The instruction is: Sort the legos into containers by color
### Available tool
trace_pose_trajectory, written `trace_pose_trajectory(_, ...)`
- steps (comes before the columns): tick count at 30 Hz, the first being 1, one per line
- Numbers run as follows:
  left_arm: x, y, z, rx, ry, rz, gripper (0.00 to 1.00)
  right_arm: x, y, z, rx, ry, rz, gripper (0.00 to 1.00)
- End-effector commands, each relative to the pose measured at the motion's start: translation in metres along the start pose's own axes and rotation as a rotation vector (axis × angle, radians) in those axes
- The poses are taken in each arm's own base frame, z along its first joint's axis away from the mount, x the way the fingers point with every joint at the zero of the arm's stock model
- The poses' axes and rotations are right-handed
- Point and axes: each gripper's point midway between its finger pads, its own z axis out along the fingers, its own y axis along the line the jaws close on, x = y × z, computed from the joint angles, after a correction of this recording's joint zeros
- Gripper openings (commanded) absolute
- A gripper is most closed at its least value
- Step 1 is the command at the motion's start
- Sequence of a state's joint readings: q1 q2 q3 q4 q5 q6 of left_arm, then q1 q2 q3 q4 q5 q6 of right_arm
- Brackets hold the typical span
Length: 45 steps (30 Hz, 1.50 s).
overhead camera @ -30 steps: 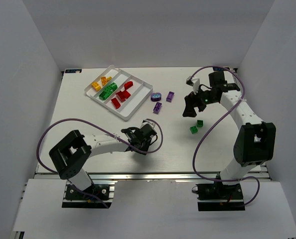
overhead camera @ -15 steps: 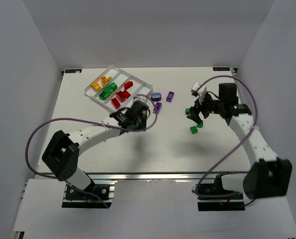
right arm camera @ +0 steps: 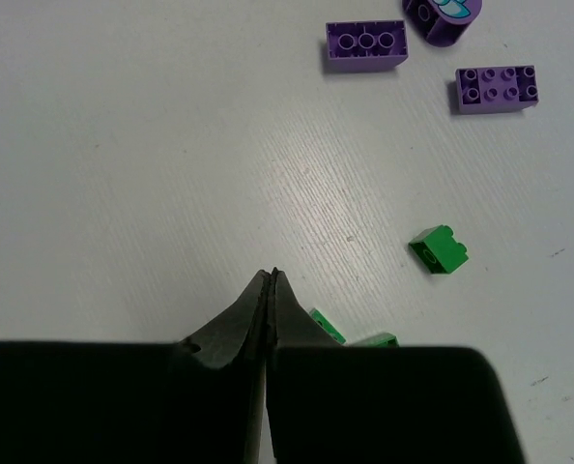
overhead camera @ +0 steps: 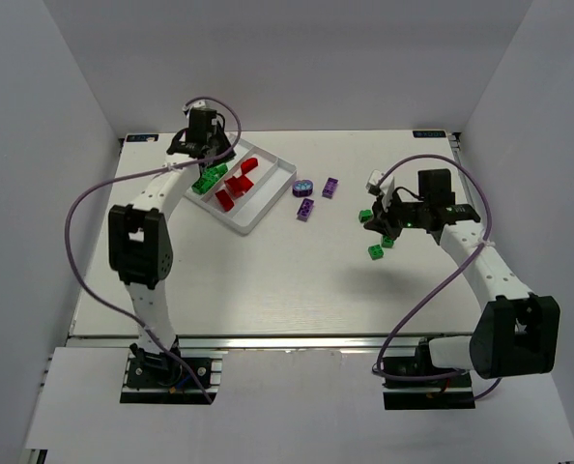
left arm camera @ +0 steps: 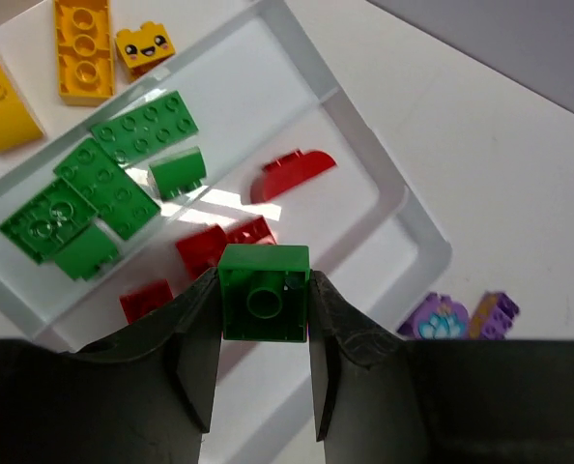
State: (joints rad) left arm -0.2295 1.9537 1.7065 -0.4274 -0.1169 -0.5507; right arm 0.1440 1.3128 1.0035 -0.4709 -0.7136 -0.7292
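The left hand (left arm camera: 263, 280) was grasping a green brick (left arm camera: 263, 295) between its two fingers, the brick's hollow underside turned to the wrist camera. It hung over the white tray (overhead camera: 271, 188) at the far left of the table (overhead camera: 268, 280); in the wrist view it sat in front of the red bricks (left arm camera: 219, 249). It hung well above the table. In the tray, the yellow bricks (left arm camera: 82, 46), the sorted green bricks (left arm camera: 103, 184) and the red ones each lay in a compartment of their own, side by side.

The right hand (right arm camera: 271, 280) was clenched tight on nothing, fingers pressed together, well above the table. Three loose green bricks (right arm camera: 439, 249) lay close around it, two partly hidden by it in its own wrist view. Between the tray and that hand lay two purple bricks (overhead camera: 330, 187) and a round purple piece (overhead camera: 303, 186).
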Motion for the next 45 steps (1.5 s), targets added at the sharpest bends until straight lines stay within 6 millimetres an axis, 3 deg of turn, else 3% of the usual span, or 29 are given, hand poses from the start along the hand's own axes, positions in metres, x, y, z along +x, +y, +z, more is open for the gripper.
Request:
trace_pose_trajectory(1,-0.026,-0.001,0.021,0.003,-0.04,-0.036,0.0,-0.012,0.005,-0.007,0.002,-0.046,-0.012,0.0)
trace_pose_trajectory(2,-0.043,-0.01,0.024,0.027,-0.078,-0.042,0.0,-0.011,0.006,-0.007,-0.001,-0.045,-0.006,0.02)
trace_pose_trajectory(3,-0.037,-0.006,0.041,0.023,-0.067,-0.045,0.0,-0.01,0.007,-0.005,-0.007,-0.042,0.004,0.02)
trace_pose_trajectory(5,-0.051,-0.013,0.052,0.054,-0.11,-0.073,0.0,-0.006,0.009,-0.004,-0.011,-0.038,0.024,0.02)
trace_pose_trajectory(8,-0.057,-0.017,0.07,0.09,-0.158,-0.117,0.0,-0.005,0.01,-0.002,-0.013,-0.042,0.033,0.04)
trace_pose_trajectory(15,-0.051,-0.012,0.104,0.084,-0.197,-0.158,0.0,0.003,0.011,0.0,-0.011,-0.029,0.057,0.07)
trace_pose_trajectory(19,-0.047,-0.006,0.116,0.057,-0.204,-0.143,0.07,0.006,0.013,0.001,-0.009,-0.027,0.07,0.09)
trace_pose_trajectory(22,-0.036,0.001,0.129,0.031,-0.171,-0.128,0.18,0.007,0.012,0.002,-0.005,-0.027,0.076,0.15)
trace_pose_trajectory(25,-0.033,0.003,0.135,0.018,-0.153,-0.119,0.37,0.007,0.008,0.002,0.01,-0.025,0.079,0.21)
trace_pose_trajectory(26,-0.034,0.002,0.135,0.019,-0.155,-0.119,0.48,0.007,0.006,0.002,0.015,-0.025,0.079,0.24)
trace_pose_trajectory(28,-0.036,0.004,0.134,0.01,-0.164,-0.116,0.56,0.007,0.004,0.003,0.023,-0.021,0.08,0.26)
trace_pose_trajectory(32,-0.05,0.006,0.126,-0.013,-0.198,-0.096,0.65,0.007,-0.001,0.004,0.028,-0.008,0.091,0.34)
trace_pose_trajectory(36,-0.071,-0.002,0.111,0.013,-0.241,-0.082,0.66,0.005,-0.01,0.004,0.053,0.006,0.099,0.39)
trace_pose_trajectory(39,-0.085,-0.009,0.089,0.037,-0.26,-0.072,0.62,0.005,-0.022,0.003,0.095,0.032,0.121,0.4)
trace_pose_trajectory(40,-0.102,-0.018,0.067,0.069,-0.295,-0.077,0.58,0.009,-0.026,0.005,0.108,0.05,0.138,0.4)
trace_pose_trajectory(41,-0.105,-0.019,0.056,0.087,-0.301,-0.082,0.49,0.012,-0.03,0.005,0.125,0.065,0.156,0.4)
trace_pose_trajectory(42,-0.081,-0.007,0.057,0.084,-0.244,-0.091,0.37,0.017,-0.037,0.003,0.153,0.092,0.17,0.4)
trace_pose_trajectory(43,-0.103,-0.017,0.024,0.137,-0.305,-0.105,0.11,0.02,-0.04,0.004,0.157,0.12,0.184,0.38)
trace_pose_trajectory(44,-0.101,-0.012,0.012,0.147,-0.304,-0.118,0.02,0.026,-0.046,0.002,0.18,0.156,0.189,0.37)
trace_pose_trajectory(45,-0.066,0.004,0.014,0.131,-0.234,-0.133,0.0,0.025,-0.053,-0.001,0.192,0.171,0.162,0.31)
